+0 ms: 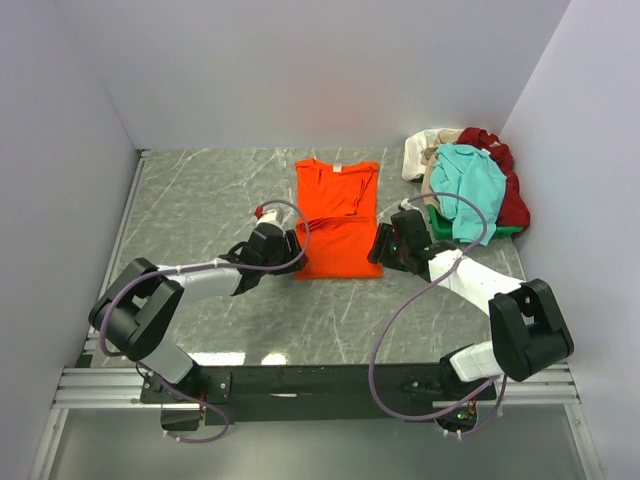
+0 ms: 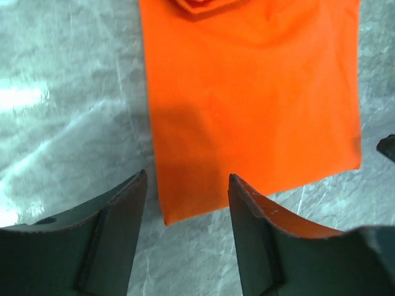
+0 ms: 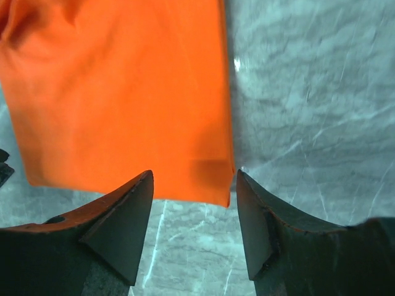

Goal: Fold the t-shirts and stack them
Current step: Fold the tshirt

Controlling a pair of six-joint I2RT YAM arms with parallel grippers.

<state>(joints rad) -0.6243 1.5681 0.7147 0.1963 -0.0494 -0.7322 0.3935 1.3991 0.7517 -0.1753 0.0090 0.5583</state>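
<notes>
Desk: the grey marbled desk (image 1: 200,200) carries everything; its middle serves as the folding place, because both arms reach it equally.
Orange shirt: the orange shirt (image 1: 338,215) lies flat in the middle of the desk, between the two hands, neck to the far side and hem to the near side. Its sleeves are turned in, so it makes a narrow rectangle. I judge the lengthwise fold is done and the crosswise fold is not yet done.
Pile: the other shirts (image 1: 470,185), teal on top of dark red and cream, lie crumpled in the far right corner, well apart from the orange one. They seem to wait there so that they do not disturb the folding. Something green shows under them; I cannot tell what it is.
Left hand: the left hand (image 2: 187,174) is low at the near left corner of the hem. Its fingers are spread apart and it holds nothing; in the left wrist view the corner shows between them.
Right hand: the right hand (image 3: 194,172) is at the near right corner in the same way, fingers apart, nothing held.
Reason for the pose: one hand at each hem corner probably lets both corners rise together, so the cloth stays straight.
Next need: probably to close on both corners and bring the hem toward the neck.
</notes>
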